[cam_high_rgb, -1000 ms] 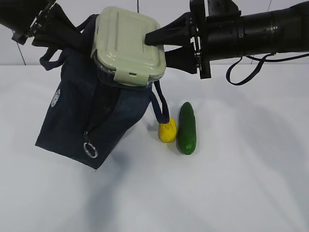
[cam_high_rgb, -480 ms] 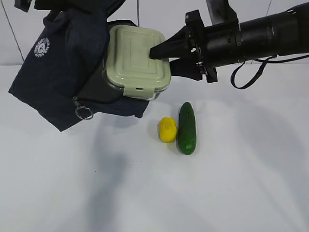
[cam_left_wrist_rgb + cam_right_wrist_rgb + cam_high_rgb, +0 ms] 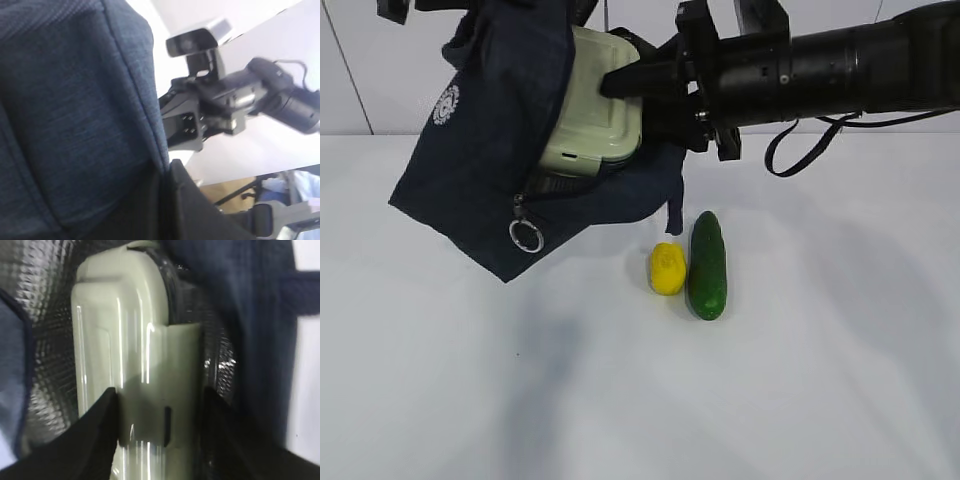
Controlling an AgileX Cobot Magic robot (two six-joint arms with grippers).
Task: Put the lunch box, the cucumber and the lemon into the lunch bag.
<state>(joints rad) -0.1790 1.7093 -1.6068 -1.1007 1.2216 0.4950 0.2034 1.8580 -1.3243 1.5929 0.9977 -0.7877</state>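
The navy lunch bag [image 3: 485, 160] hangs tilted in the air at the upper left, its mouth facing right and its silver ring pull [image 3: 526, 236] dangling. My left gripper [image 3: 167, 190] is shut on the bag's fabric [image 3: 65, 100]; in the exterior view it is mostly cut off at the top. My right gripper [image 3: 630, 100] is shut on the sage-lidded lunch box [image 3: 590, 110], which sits partly inside the bag's mouth. The right wrist view shows the box [image 3: 125, 340] between my fingers [image 3: 100, 435] against the silvery lining [image 3: 45, 340]. The lemon [image 3: 667, 269] and the cucumber [image 3: 707, 265] lie side by side on the table.
The white table [image 3: 800, 380] stretches under everything, with a pale wall behind. A black cable loop [image 3: 785, 155] hangs from the right arm. The right arm [image 3: 240, 100] shows in the left wrist view, close beside the bag.
The bag has swung right and over the lunch box, so the box now sits deeper in its mouth. The right gripper has moved left with the box. Lemon and cucumber have not moved.
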